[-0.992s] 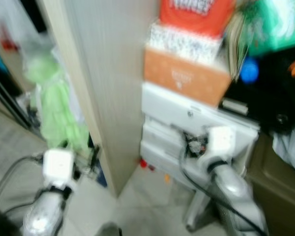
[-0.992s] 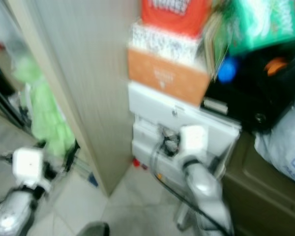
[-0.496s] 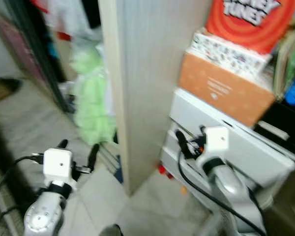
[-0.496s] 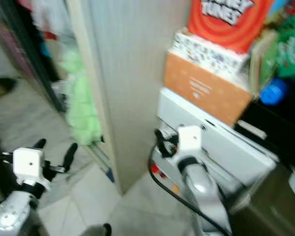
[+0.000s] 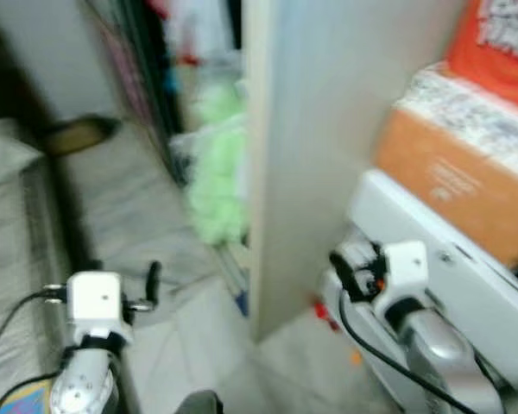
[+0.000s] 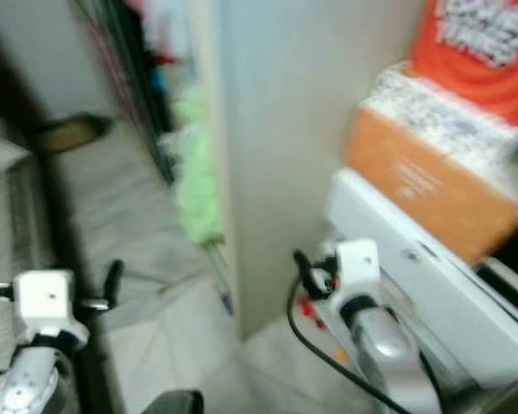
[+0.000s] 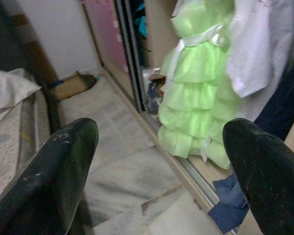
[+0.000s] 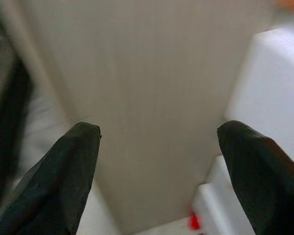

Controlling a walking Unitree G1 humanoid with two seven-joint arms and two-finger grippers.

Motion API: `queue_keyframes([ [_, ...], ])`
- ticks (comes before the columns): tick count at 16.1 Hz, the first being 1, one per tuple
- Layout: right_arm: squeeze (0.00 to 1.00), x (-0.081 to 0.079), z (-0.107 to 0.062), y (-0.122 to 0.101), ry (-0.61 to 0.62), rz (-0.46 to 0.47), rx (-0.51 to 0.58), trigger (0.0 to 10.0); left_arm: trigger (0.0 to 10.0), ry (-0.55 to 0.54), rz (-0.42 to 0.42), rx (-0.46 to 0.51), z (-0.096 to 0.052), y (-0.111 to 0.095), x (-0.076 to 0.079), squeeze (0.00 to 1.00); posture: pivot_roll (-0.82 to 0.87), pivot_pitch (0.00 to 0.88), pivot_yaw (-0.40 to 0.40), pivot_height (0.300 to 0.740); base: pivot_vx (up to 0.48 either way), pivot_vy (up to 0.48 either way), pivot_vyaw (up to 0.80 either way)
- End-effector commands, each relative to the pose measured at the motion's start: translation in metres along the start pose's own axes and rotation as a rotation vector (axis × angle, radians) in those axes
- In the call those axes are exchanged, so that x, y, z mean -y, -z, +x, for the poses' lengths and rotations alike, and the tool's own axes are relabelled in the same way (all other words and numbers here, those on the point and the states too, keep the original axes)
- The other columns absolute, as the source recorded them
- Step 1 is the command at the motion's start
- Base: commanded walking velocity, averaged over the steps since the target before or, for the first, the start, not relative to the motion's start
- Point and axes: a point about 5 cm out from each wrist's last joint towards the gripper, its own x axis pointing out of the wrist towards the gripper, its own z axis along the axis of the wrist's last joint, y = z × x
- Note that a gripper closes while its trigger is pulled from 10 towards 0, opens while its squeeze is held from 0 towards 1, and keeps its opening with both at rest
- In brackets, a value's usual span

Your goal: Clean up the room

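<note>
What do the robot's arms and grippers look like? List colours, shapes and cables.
Both arms are silver tubes ending in a white cube-shaped wrist block. A black cable loops to each wrist. The left gripper and right gripper each have two long, rounded black fingers; the left one's fingers carry pale scuff specks.

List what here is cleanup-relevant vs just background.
Possibly for the cleanup:
- green ruffled dress in the open wardrobe
- blue cloth on the floor by the wardrobe track
- small red item on the floor

Just there:
- wooden panel
- orange box
- white drawer unit
- bed
</note>
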Motion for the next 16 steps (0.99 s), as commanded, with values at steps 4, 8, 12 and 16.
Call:
queue_keyframes([
  [4, 0.00, -0.015, -0.008, 0.020, -0.370, -0.004, -0.245, 10.0, 10.0, 0.030, 0.017, 0.009, 0.006, -0.004, 0.000, 0.00, -0.01, 0.064, -0.055, 0.740, 0.000, 0.000, 0.80],
  [8, 0.00, -0.029, -0.009, 0.014, -0.523, 0.053, -0.229, 10.0, 10.0, 0.042, 0.021, 0.020, 0.010, -0.006, 0.001, 0.00, 0.00, 0.067, -0.058, 0.740, 0.000, 0.000, 0.80],
  [12, 0.00, -0.028, 0.001, 0.002, -0.570, 0.052, -0.182, 10.0, 10.0, 0.055, 0.021, 0.020, 0.010, -0.005, 0.004, 0.00, -0.01, 0.070, -0.061, 0.740, 0.000, 0.000, 0.80],
  [16, 0.00, -0.035, 0.002, -0.001, -0.596, 0.039, -0.161, 10.0, 10.0, 0.062, 0.022, 0.024, 0.011, -0.006, 0.005, 0.00, 0.00, 0.074, -0.061, 0.740, 0.000, 0.000, 0.80],
])
